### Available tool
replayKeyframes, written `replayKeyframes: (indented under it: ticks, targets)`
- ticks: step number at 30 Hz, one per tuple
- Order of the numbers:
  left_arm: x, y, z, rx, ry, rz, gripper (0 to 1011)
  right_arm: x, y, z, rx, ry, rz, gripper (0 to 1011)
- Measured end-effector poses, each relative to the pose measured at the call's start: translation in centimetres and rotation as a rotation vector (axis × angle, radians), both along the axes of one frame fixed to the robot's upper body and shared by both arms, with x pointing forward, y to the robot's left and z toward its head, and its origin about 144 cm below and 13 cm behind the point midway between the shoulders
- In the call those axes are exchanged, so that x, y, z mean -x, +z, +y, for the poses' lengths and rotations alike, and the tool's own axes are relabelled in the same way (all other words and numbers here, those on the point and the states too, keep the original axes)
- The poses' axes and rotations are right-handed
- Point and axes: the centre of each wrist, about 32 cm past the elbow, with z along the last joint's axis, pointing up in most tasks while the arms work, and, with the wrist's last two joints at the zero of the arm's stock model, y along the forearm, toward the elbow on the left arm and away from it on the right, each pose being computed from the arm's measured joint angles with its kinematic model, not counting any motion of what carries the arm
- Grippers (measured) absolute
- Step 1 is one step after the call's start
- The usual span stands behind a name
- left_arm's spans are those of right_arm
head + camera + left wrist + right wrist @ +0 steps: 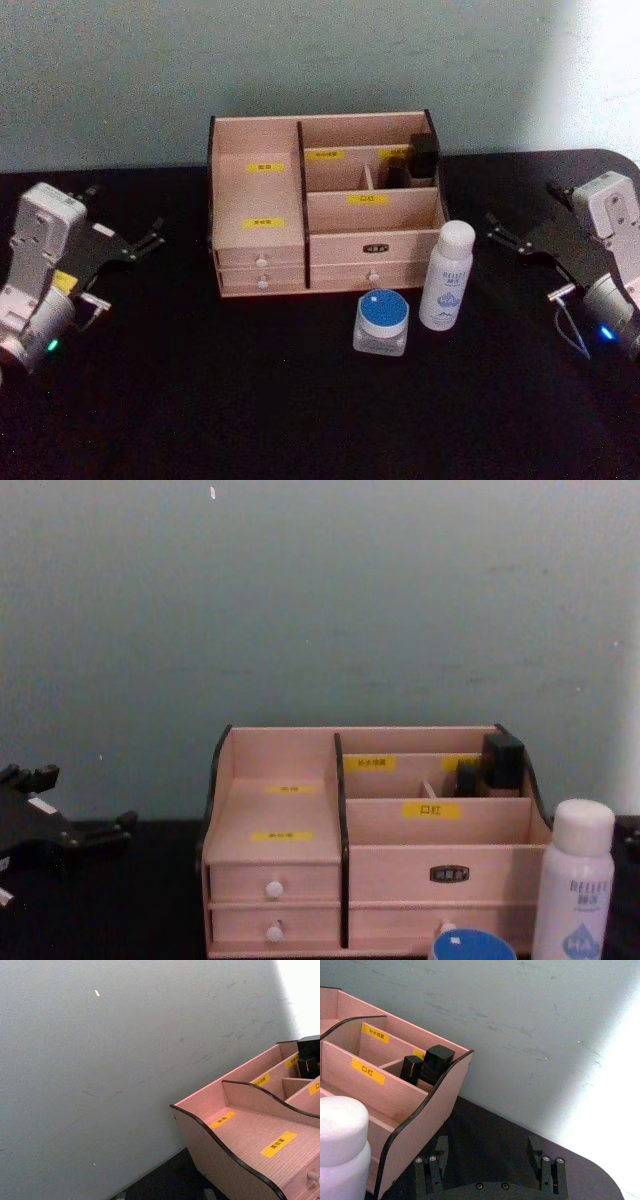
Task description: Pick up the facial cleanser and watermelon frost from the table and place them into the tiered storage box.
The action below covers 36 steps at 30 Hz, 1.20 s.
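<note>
Grabbing the facial cleanser (447, 275) mid-body probably suits the empty, wide-open right gripper (487, 1149); left gripper (125, 212) idles open, far left.

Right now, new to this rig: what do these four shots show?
A two-armed robot at a black table. One shot looks down from its head, one across from its chest, one from each wrist. The left gripper and right gripper hang at the sides, both open, holding nothing. In the middle stands a wooden box with compartments and drawers. Before it stand a white bottle and a blue-lidded jar. Small dark items sit in its back right compartment.
</note>
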Motion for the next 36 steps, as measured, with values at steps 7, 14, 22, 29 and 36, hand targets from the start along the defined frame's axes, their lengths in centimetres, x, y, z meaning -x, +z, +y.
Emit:
replayKeyframes:
  ticks: [7,14,22,29,36]
  targets:
    - [0.00,0.00,0.00,0.000,0.000,0.000,1001,0.00,0.00,0.00,0.000,0.000,0.000,1002]
    - [0.00,0.00,0.00,0.000,0.000,0.000,1001,0.00,0.00,0.00,0.000,0.000,0.000,1002]
    - [0.00,0.00,0.00,0.000,0.000,0.000,1001,0.00,0.00,0.00,0.000,0.000,0.000,1002]
    - [0.00,0.00,0.00,0.000,0.000,0.000,1001,0.00,0.00,0.00,0.000,0.000,0.000,1002]
    - [0.00,0.00,0.00,0.000,0.000,0.000,1001,0.00,0.00,0.00,0.000,0.000,0.000,1002]
